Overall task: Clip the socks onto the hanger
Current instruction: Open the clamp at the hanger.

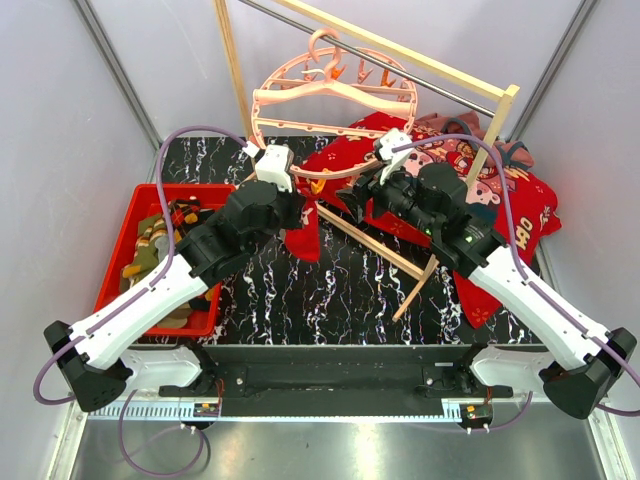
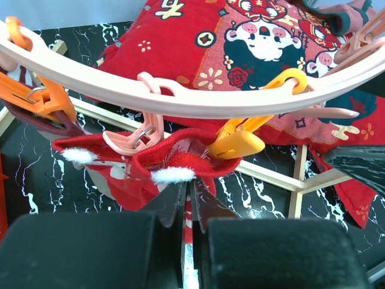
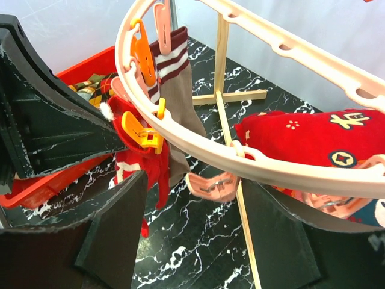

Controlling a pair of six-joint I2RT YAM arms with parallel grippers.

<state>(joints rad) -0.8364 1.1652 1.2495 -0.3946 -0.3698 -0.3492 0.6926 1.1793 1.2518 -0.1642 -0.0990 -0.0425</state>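
The pink ring hanger [image 1: 335, 95] hangs from the wooden rack. My left gripper [image 2: 189, 192] is shut on a red sock with white pattern [image 2: 174, 162] and holds its cuff up under the ring [image 2: 180, 102]. A yellow clip [image 3: 141, 133] sits on that cuff. A grey sock with a striped cuff [image 3: 174, 78] hangs from an orange clip [image 3: 144, 54] beside it. My right gripper [image 3: 192, 198] is open just under the ring, with a pink clip [image 3: 210, 185] hanging free between its fingers. In the top view both grippers meet below the ring's near rim.
A red bin [image 1: 125, 250] with several more socks stands at the left. The rack's wooden base bars [image 1: 370, 240] lie across the black marble table. A big red printed cloth [image 1: 500, 190] covers the back right.
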